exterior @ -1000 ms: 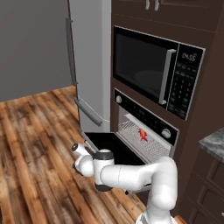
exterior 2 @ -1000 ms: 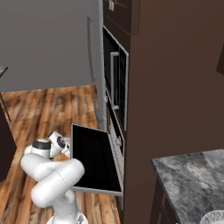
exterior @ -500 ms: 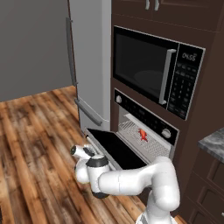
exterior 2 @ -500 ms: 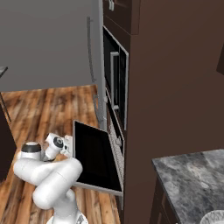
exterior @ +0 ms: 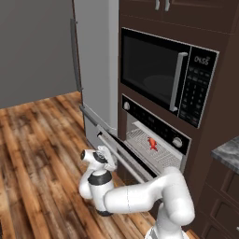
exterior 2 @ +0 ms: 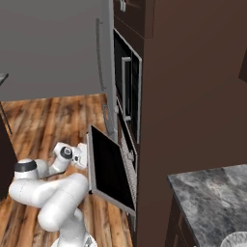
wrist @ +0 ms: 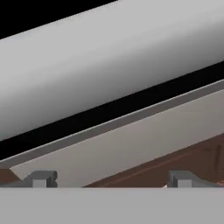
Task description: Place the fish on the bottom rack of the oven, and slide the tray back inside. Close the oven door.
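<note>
Black-fronted built-in wall oven (exterior: 156, 128) w/ round silver knobs sat below the black keypad microwave (exterior: 168, 74). Wide black drop-down oven door (exterior 2: 110, 169) stood partly raised, approx. halfway up. Small red-orange fish (exterior: 151, 144) lay on the silver wire-grid bottom rack (exterior: 148, 148), near the rack's middle, inside the cavity. White arm's two-finger gripper (exterior: 108, 158) was at the door's outer face, just beside the long silver bar handle (wrist: 109, 65). Fingertips (wrist: 41, 178) were spread apart, grasping nothing; contact w/ handle cannot be told. Wood-plank floor (exterior: 37, 154) lay below.
</note>
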Motion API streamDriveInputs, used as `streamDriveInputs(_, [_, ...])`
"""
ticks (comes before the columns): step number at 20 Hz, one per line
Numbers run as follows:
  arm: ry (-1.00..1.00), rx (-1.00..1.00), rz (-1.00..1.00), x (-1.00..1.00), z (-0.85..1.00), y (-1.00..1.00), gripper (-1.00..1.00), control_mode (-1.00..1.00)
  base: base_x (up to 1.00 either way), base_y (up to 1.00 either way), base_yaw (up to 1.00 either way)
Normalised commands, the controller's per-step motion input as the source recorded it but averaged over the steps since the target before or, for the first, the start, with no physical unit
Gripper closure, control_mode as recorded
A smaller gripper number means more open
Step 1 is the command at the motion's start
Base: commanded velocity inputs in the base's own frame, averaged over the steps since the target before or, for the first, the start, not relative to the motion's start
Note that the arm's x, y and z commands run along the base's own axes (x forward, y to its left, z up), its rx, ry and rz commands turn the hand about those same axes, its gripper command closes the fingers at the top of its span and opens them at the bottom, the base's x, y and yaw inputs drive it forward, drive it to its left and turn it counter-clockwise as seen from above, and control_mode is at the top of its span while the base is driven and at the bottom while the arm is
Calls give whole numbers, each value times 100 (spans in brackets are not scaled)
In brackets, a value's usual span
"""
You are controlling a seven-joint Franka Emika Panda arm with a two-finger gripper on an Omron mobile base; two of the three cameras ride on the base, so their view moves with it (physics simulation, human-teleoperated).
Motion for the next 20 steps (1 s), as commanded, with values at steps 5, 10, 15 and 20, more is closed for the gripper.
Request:
streamDriveInputs(5, [-10, -7, -20, 0, 37, -100, -100, -100, 0, 0, 0])
streamDriveInputs(10, [-7, -3, -20, 4, 12, -100, -100, -100, 0, 0, 0])
streamDriveInputs(15, [-6, -2, -20, 10, -1, -100, -100, -100, 0, 0, 0])
streamDriveInputs(20, [-2, 0, -18, 24, -12, -100, -100, -100, 0, 0, 0])
